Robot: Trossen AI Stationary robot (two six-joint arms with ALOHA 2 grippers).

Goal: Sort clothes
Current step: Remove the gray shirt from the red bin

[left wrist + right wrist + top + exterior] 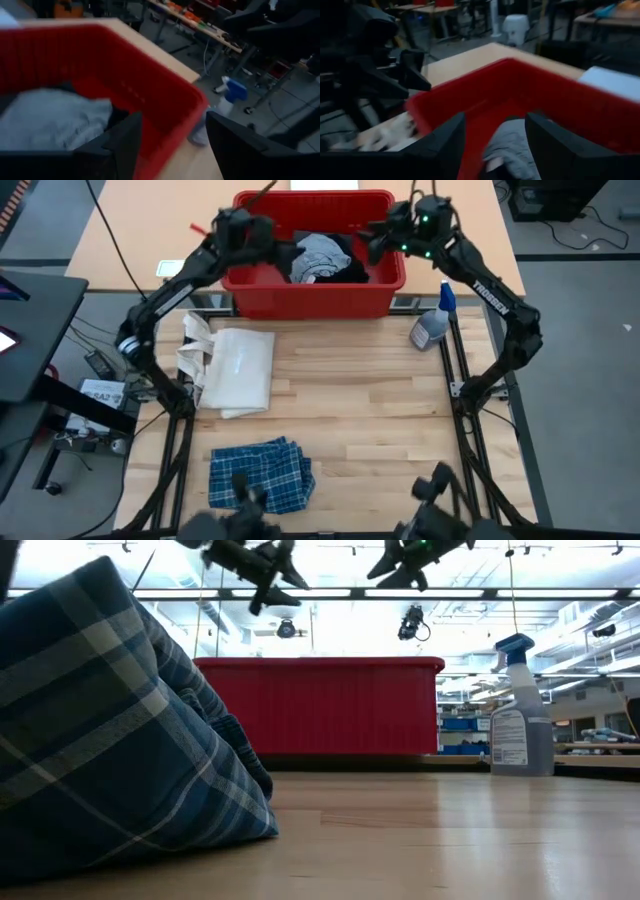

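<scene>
A red basket (310, 290) stands at the table's far edge, with a grey cloth (318, 255) lying on black fabric (352, 270) inside it. My left gripper (282, 244) hovers open above the basket's left end, and my right gripper (376, 242) hovers open above its right end. The two point toward each other, with nothing between their fingers. In the left wrist view the grey cloth (50, 120) lies to the left of the open fingers (172, 125). In the right wrist view it (512, 145) shows beyond the open fingers. A blue-and-white plaid cloth (262, 472) lies crumpled on the table near the front edge.
A white tote bag (235, 370) lies flat on the table's left side, its handles toward the left edge. A spray bottle (435, 325) stands to the right of the basket. Bare wood lies between the bag, the plaid cloth and the right edge.
</scene>
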